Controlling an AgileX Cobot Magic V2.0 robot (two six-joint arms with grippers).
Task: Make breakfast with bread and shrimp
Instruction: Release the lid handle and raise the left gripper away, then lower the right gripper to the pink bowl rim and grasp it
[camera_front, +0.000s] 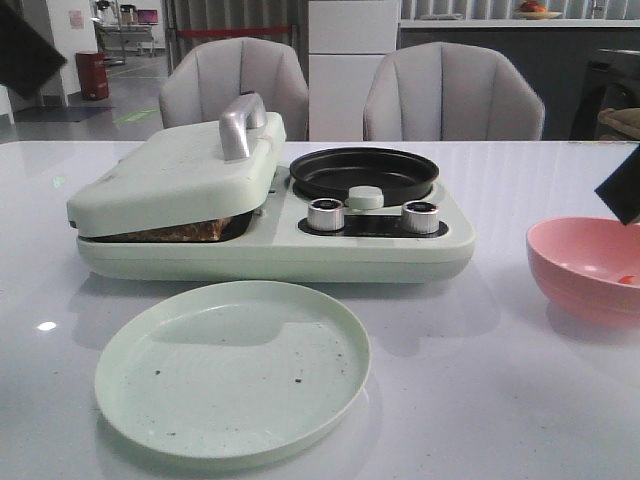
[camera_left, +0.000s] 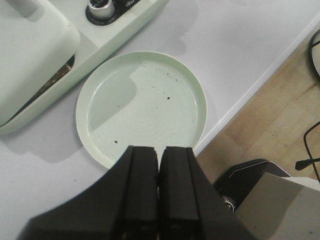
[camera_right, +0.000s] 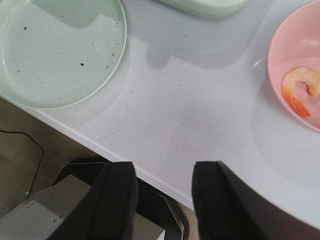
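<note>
Where the front view looks forward over the white table (camera_front: 500, 400), it shows a pale green breakfast maker (camera_front: 270, 235) with its lid (camera_front: 175, 175) lowered onto the bread (camera_front: 180, 232), of which only a brown edge shows in the gap under the lid. On the appliance's right half sit a round black pan (camera_front: 364, 172) and two silver knobs (camera_front: 326, 215). A pale green plate (camera_front: 232, 368), speckled with dark crumbs, lies on the table just in front of the appliance, and a pink bowl (camera_front: 588, 268) stands at the table's right side. The shrimp (camera_right: 299, 90) lies inside that bowl; the right wrist view shows its full curled pink-orange body, whereas the front view shows only a small orange spot at the bowl's inner wall. The left gripper's fingers appear only in the left wrist view, pressed together and holding nothing, above the plate's near rim. The right gripper (camera_right: 162, 200) has its fingers spread apart above the table's front edge, between the plate and the bowl. A dark corner at the right edge of the front view cannot be identified.
</note>
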